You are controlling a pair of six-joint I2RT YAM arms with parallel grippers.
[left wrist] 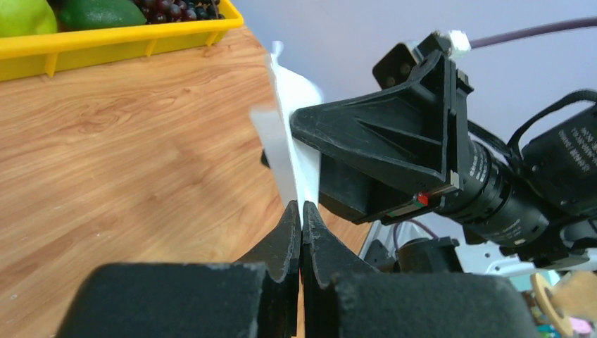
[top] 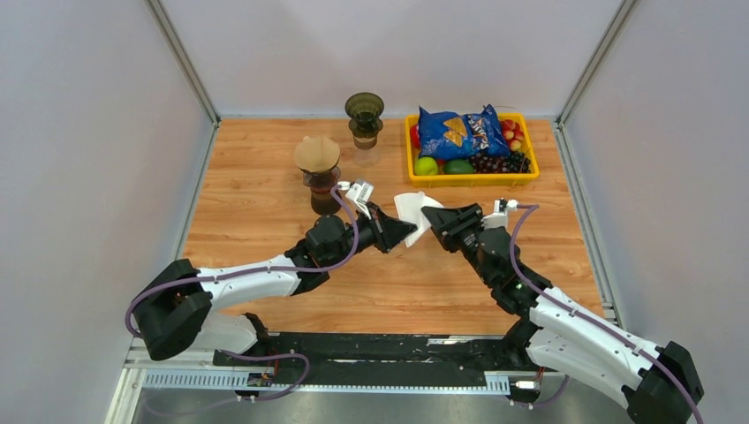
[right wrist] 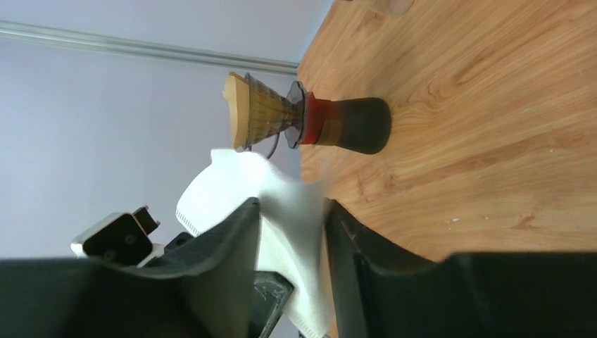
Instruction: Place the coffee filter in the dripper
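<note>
Now — left tool (left wrist: 301, 208) pinches white filter (right wrist: 281, 204) | right tool (right wrist: 292, 208) parted | basket (top: 472, 180): chips (top: 459, 131), fruit (top: 442, 165)

Table (top: 256, 212); filtered dripper (top: 318, 168); empty dripper (top: 364, 113); tray (top: 472, 180)

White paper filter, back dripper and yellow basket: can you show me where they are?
white paper filter (top: 408, 208), top view, its flat middle.
back dripper (top: 364, 106), top view, its cone.
yellow basket (top: 472, 179), top view, its front rim.
</note>
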